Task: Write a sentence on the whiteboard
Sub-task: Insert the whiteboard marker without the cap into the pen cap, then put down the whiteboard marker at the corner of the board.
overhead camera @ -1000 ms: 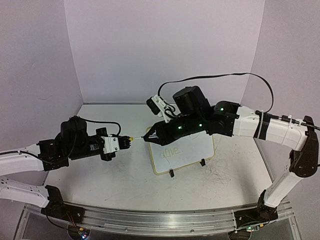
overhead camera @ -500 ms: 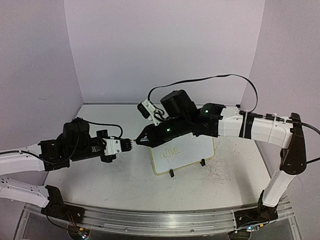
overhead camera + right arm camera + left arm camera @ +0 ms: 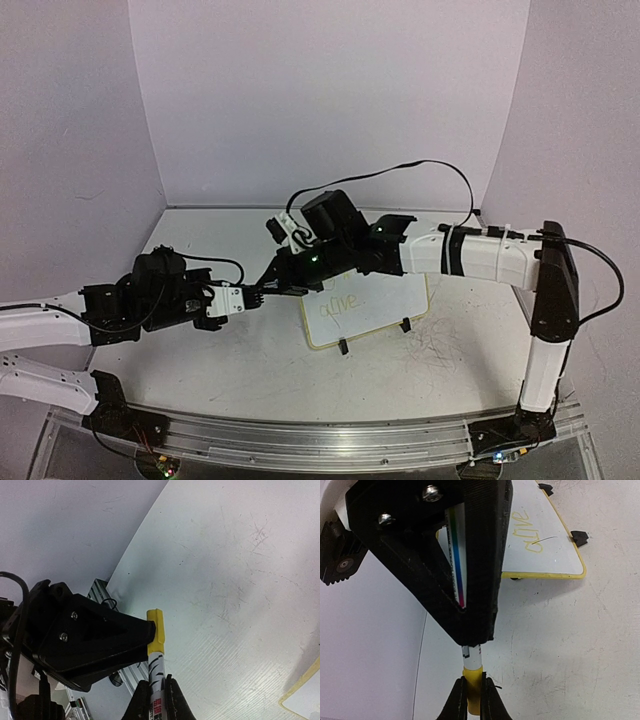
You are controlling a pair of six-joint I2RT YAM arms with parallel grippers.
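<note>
The whiteboard stands tilted on its black feet at mid-table; it also shows in the left wrist view and as a corner in the right wrist view. Of the sentence only the yellow-green word "alive" shows, the rest hidden by the right arm. My right gripper is shut on the white pen barrel. My left gripper is shut on the yellow cap at the pen's end. The two grippers meet tip to tip, left of the board.
Grey scratches mark the white tabletop right of the board. Lilac walls enclose the back and sides. An aluminium rail runs along the near edge. A black cable loops above the right arm.
My right arm has swung left, away from the board, carrying the pen to the left gripper. The gap between pen and cap has closed; the left gripper shifted slightly down.
</note>
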